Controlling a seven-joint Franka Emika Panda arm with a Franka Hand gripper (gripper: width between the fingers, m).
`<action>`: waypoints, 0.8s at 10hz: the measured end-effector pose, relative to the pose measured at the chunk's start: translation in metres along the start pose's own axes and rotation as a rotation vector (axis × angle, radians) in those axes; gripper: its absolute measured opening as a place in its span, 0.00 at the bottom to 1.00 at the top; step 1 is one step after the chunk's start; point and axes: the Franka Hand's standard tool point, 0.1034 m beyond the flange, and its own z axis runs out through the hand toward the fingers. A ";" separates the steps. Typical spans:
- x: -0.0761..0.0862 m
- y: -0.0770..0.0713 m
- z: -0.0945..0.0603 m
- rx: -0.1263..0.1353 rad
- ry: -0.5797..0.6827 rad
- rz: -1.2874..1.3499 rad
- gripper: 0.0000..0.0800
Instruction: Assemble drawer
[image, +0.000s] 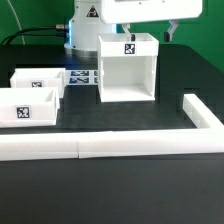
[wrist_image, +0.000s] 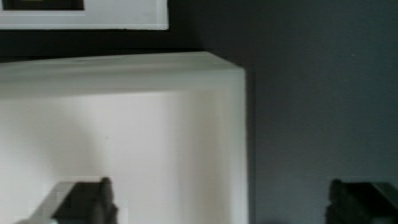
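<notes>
Open table (image: 175, 100) lay between the casing (image: 125, 70) and the bar (image: 203, 115) at the exterior view's right. The rear tray (image: 38, 76) and front tray (image: 40, 112) blocked the left.

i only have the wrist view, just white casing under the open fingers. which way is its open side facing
observer: The casing opens toward the exterior camera.
operator: where are the trays
observer: The near tray and the far tray sit on the table at the exterior view's left of the casing, neither inserted.
operator: anything else nearby
observer: A long white L-shaped bar lies between the casing and the camera, turning back along the exterior view's right.
</notes>
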 end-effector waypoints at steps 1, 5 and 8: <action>0.000 0.000 0.000 0.000 0.001 0.000 0.58; 0.000 0.000 0.000 0.000 0.000 0.000 0.05; 0.000 0.000 0.000 0.000 0.000 0.000 0.05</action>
